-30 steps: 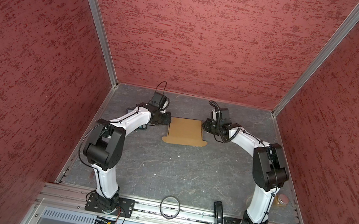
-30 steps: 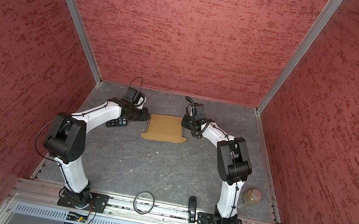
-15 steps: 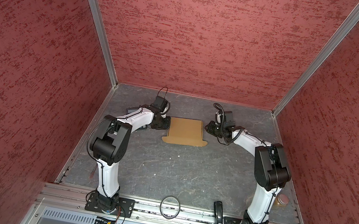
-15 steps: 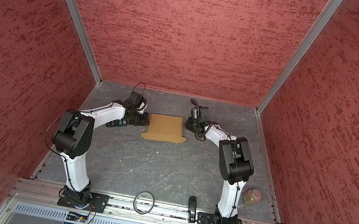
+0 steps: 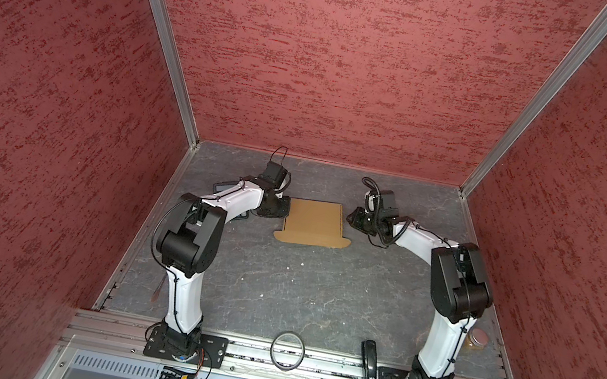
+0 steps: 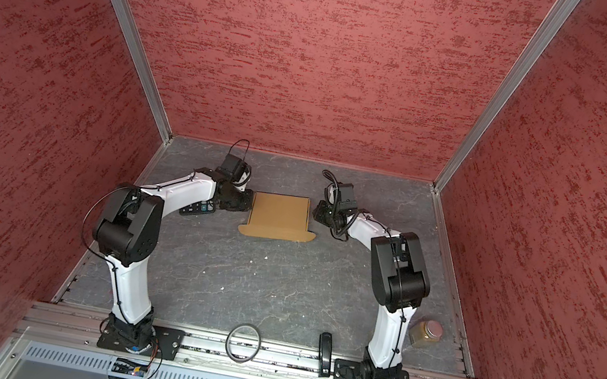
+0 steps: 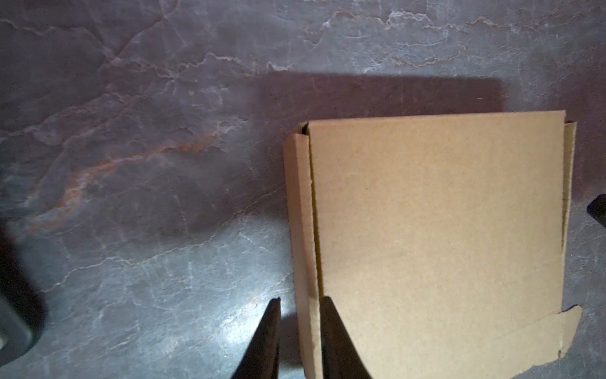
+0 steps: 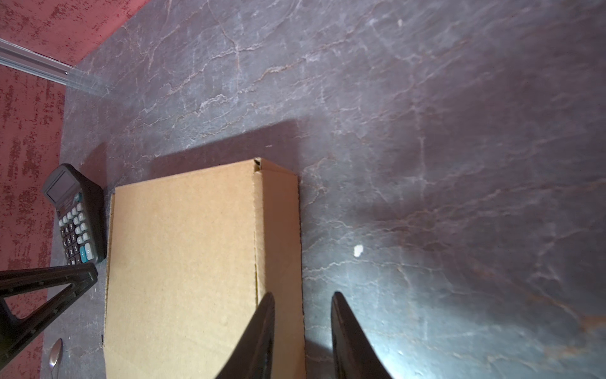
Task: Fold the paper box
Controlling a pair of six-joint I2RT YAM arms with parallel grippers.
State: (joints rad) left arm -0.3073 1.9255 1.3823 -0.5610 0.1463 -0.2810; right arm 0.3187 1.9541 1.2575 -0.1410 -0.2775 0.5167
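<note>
The paper box (image 5: 313,221) (image 6: 279,214) is tan cardboard and lies at the back middle of the floor, its lid down and an eared flap sticking out along its near edge. My left gripper (image 5: 285,208) (image 7: 302,298) is at the box's left side. Its jaws straddle the upright left side wall (image 7: 303,229) with a narrow gap, one finger over the lid edge, the other a little clear of the wall. My right gripper (image 5: 351,218) (image 8: 303,293) straddles the right side wall (image 8: 278,229) the same way, open, its outer finger well off the cardboard.
A black calculator (image 8: 77,220) (image 6: 199,208) lies just left of the box, under the left arm. A lidded jar (image 6: 426,332) stands by the right arm's base. A black ring (image 5: 287,350) and a black bar-shaped object (image 5: 369,358) lie at the front rail. A spoon (image 8: 55,356) lies by the left arm's base.
The left jaws have narrowed around the box's left wall and the left elbow has swung inward. The right gripper has shifted slightly along the right wall. The box has not moved.
</note>
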